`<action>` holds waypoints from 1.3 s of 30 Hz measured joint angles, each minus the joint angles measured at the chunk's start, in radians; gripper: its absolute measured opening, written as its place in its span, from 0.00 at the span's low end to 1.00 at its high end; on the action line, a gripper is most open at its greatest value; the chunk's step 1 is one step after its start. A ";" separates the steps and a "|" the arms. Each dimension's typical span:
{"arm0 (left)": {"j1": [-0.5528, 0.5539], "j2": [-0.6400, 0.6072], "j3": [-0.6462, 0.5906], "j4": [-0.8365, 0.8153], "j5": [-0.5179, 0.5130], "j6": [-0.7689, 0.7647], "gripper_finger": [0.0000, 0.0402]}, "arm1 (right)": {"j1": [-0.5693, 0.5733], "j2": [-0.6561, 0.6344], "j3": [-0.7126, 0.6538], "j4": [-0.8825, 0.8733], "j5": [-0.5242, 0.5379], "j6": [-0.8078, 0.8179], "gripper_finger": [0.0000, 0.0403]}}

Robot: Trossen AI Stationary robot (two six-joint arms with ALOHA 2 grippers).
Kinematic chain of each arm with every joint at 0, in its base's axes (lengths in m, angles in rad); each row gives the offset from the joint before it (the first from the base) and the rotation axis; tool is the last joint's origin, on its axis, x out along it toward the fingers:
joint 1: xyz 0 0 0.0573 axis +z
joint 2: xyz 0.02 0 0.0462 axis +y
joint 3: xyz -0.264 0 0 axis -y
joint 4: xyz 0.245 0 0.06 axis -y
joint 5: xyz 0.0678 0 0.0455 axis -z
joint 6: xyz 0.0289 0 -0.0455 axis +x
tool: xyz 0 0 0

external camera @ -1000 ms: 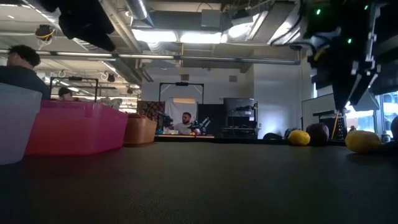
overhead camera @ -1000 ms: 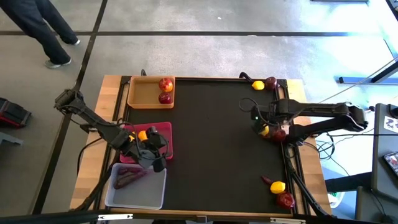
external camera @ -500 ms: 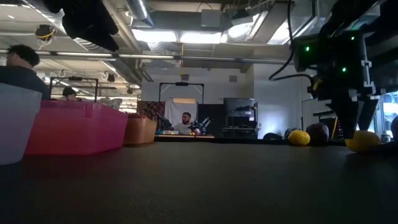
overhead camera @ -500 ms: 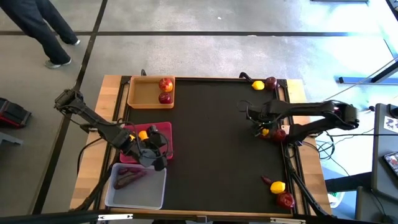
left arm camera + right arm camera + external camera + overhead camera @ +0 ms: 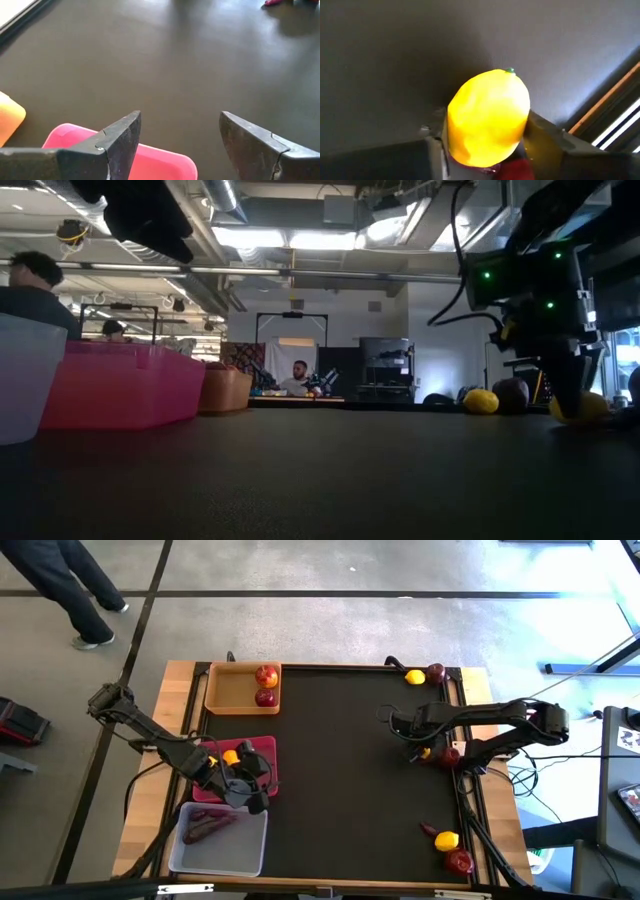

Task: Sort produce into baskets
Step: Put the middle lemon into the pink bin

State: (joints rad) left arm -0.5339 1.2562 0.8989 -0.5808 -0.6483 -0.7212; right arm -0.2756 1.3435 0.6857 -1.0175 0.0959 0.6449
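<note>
The right tool (image 5: 487, 145) grips a yellow lemon (image 5: 488, 117) low over the counter (image 5: 340, 780) near its right edge, while the left tool (image 5: 175, 145) hangs open over the pink tray (image 5: 266, 752).

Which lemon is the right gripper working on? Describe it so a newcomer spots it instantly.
Go to the black mat's right edge, about midway along. The lemon sits between the right gripper's fingers, beside a dark-red apple. The other lemons lie ungripped.
</note>
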 joint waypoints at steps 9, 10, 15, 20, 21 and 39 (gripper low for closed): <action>0.013 0.006 0.000 0.070 -0.005 0.137 0.66 | 0.001 -0.037 0.044 0.215 0.006 -0.153 0.26; 0.017 0.006 0.000 0.083 -0.004 0.161 0.66 | 0.001 -0.043 0.052 0.254 -0.004 -0.174 0.27; 0.035 0.009 0.000 0.140 -0.005 0.259 0.66 | 0.033 -0.049 0.079 0.469 -0.087 -0.290 0.28; 0.062 0.017 0.000 0.224 -0.005 0.382 0.66 | 0.096 -0.049 0.082 0.718 -0.204 -0.331 0.28; 0.066 0.018 0.000 0.237 -0.004 0.412 0.66 | 0.110 -0.049 0.082 0.766 -0.223 -0.339 0.28; 0.164 0.084 -0.001 0.517 0.046 0.661 0.82 | 0.309 -0.050 0.082 1.236 -0.271 -0.490 0.28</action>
State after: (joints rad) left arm -0.3700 1.3400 0.8982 -0.0634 -0.6027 -0.0604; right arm 0.0333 1.2939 0.7677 0.2185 -0.1754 0.1545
